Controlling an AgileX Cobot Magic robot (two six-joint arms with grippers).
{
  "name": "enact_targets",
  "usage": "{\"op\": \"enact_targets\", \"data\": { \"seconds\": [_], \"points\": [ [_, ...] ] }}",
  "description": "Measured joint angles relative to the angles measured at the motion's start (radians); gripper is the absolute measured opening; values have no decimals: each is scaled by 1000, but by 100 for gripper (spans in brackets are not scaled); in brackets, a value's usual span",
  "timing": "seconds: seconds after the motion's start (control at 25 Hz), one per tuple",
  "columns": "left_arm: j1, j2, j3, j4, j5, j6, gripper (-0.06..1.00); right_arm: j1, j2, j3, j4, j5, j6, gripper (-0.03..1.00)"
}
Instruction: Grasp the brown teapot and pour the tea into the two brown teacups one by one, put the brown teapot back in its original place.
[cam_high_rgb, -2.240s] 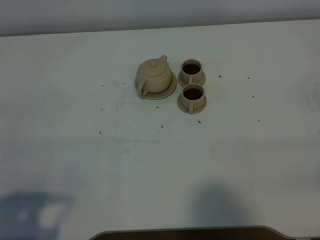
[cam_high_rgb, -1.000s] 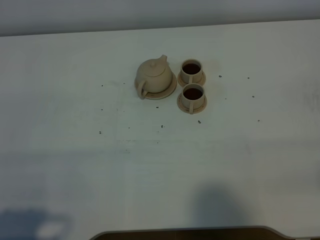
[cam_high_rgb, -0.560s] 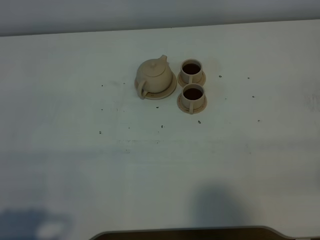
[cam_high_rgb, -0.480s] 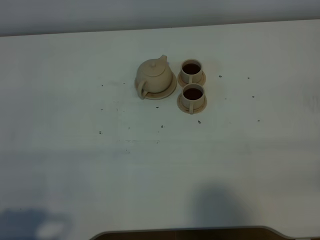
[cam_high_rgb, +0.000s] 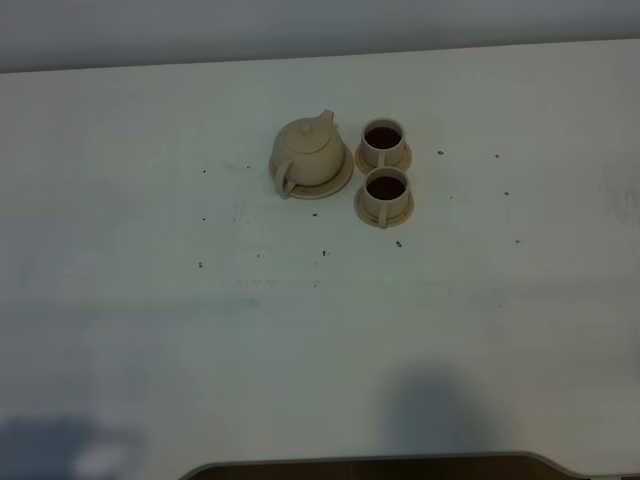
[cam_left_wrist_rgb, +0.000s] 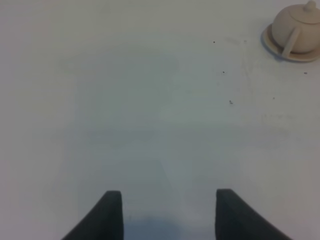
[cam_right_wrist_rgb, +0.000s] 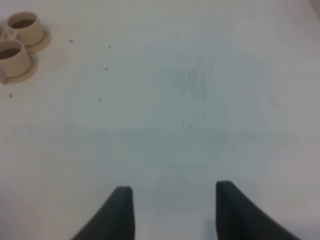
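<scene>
**Both arms drawn back, teapot on its saucer, cups full**

The left gripper (cam_left_wrist_rgb: 167, 215) has its two dark fingers (cam_left_wrist_rgb: 107, 217) spread wide apart with nothing between them; below them is only bare white table (cam_left_wrist_rgb: 125, 100). The right gripper (cam_right_wrist_rgb: 172, 212) is the same — fingers (cam_right_wrist_rgb: 122, 212) parted wide, holding nothing, over bare table. Neither gripper shows in the high view; both are well apart from the tea set.

The teapot (cam_high_rgb: 308, 152) stands upright in the far middle of the table, lid on, seated on the large saucer (cam_high_rgb: 335, 184). Its spout points to the far right and its loop handle to the near left. From the left wrist camera the teapot (cam_left_wrist_rgb: 297, 29) shows at the edge of the picture, handle toward the camera, on the same saucer.

Just to the right of the teapot stand the two cups, one behind the other, each on its own small saucer. The far cup (cam_high_rgb: 382, 141) and the near cup (cam_high_rgb: 385, 193) both hold dark liquid. Their small saucers lie very close to each other; whether they touch cannot be told. The right wrist camera catches both cups (cam_right_wrist_rgb: 15, 55) at the edge of its picture.

Small dark specks (cam_high_rgb: 398, 243) are scattered over the table around the set.
</scene>
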Motion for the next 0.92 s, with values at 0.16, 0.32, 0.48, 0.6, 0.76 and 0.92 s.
{"op": "enact_targets", "data": {
  "seconds": [0.16, 0.32, 0.48, 0.6, 0.76, 0.92],
  "points": [
    [0, 0, 0, 0, 0, 0, 42, 0, 0, 0, 0, 0, 0, 40],
    [0, 0, 0, 0, 0, 0, 42, 0, 0, 0, 0, 0, 0, 40],
    [1, 0, 0, 0, 0, 0, 42, 0, 0, 0, 0, 0, 0, 40],
    [1, 0, 0, 0, 0, 0, 42, 0, 0, 0, 0, 0, 0, 40],
    [1, 0, 0, 0, 0, 0, 42, 0, 0, 0, 0, 0, 0, 40],
    [1, 0, 0, -1, 0, 0, 42, 0, 0, 0, 0, 0, 0, 40]
  ]
}}
